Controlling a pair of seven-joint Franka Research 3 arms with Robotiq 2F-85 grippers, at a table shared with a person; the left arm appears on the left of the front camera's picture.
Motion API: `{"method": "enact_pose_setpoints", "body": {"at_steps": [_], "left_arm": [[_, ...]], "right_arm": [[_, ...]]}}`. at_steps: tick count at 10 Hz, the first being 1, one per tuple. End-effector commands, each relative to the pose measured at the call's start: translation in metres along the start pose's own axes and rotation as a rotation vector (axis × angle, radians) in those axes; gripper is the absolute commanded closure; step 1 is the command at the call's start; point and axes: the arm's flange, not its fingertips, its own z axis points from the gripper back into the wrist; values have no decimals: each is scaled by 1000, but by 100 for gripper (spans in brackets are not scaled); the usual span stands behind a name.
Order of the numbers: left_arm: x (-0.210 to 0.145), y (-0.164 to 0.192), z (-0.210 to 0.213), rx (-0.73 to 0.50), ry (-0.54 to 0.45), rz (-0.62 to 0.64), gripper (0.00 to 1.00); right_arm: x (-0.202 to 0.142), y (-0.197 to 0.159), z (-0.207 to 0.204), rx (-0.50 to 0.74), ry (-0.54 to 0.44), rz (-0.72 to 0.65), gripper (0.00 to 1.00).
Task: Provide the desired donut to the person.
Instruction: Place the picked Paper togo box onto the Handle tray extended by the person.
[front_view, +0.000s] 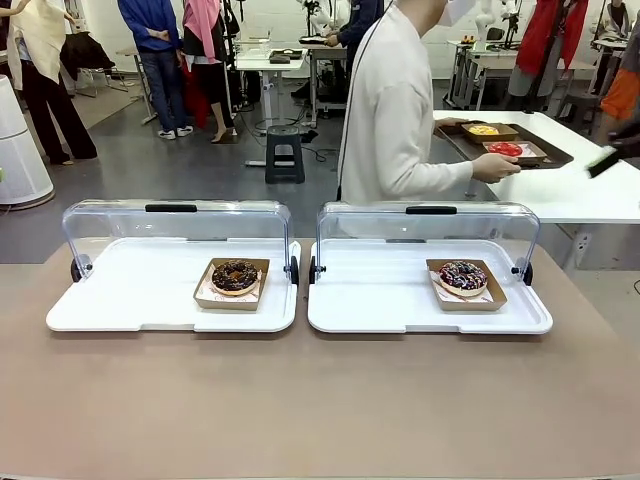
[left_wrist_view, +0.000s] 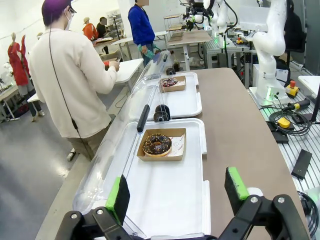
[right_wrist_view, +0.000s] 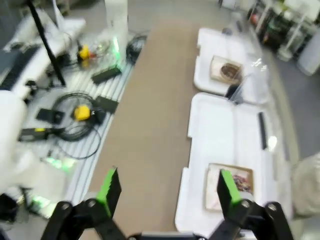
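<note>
Lids on both white trays stand swung back, leaving the donuts reachable from the robot's side. Left tray (front_view: 120, 300) holds the chocolate donut (front_view: 235, 276) in a cardboard boat; right tray (front_view: 380, 300) holds the sprinkled donut (front_view: 462, 277). Left gripper (left_wrist_view: 177, 192) and right gripper (right_wrist_view: 167, 190) hover released, empty. The person (front_view: 395, 110) stands beyond, turned away.

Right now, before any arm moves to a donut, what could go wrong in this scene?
1. The person faces away, carrying a brown tray, and has shown no choice, so the robot might pick the wrong one: the chocolate donut or the sprinkled donut.
2. The clear lids stand open behind the white trays; an arm reaching far could hit them.
</note>
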Motion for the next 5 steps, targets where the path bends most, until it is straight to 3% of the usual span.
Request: {"method": "enact_pose_setpoints", "body": {"at_steps": [1,2,5], "left_arm": [[3,0,0,1,-12,-2,0],[3,0,0,1,-12,-2,0],[3,0,0,1,-12,-2,0]], "right_arm": [[-65,-21,25,-92,-286,-137,0],[-94,-19,33,-168,-341,-189,0],[-149,-22,41,-131,-438,-277,0]]}}
